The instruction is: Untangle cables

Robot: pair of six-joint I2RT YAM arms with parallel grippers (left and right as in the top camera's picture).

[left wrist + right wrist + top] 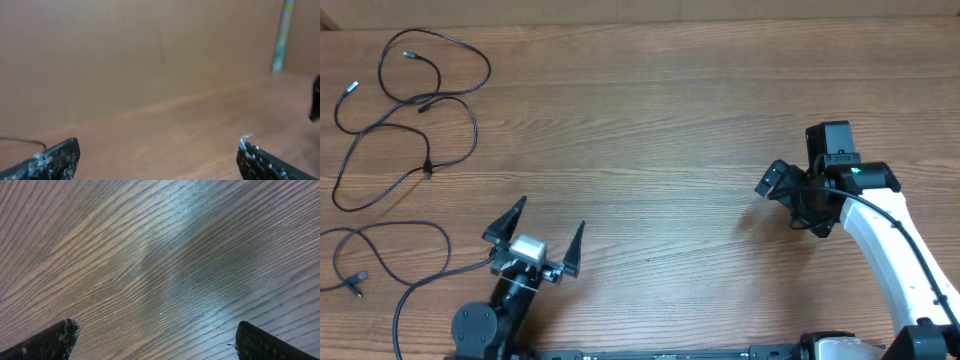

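- The cables (pixel 420 100) are being shown at the far left of the table (pixel 680 100). An upper group of thin black loops is crossing over itself, and a lower cord (pixel 440 228) is lying apart from it by the left edge.
- Small plug ends (pixel 350 87) are being seen at the free tips. Whether the upper loops are knotted or only overlapping cannot be told.
- The left gripper (pixel 551 215) is being held near the lower cord, on its right, with fingers spread wide and nothing between them. In the left wrist view only a sliver of cord is being caught at the left edge.
- The right gripper (pixel 772 182) is being held well apart from the cables, over bare wood on the right side, its jaws likewise spread and empty.
- The cords are being judged light, limp and thin. They are likely to slide across the smooth wood and to trail their loops when pulled.
- A hold is being judged best taken on a straight run beside a crossing or close to a plug, so that one strand is being drawn free without its neighbours being dragged along.
- The plugs themselves are being judged small and easily slipped from. A low pinch close against the table is being expected.
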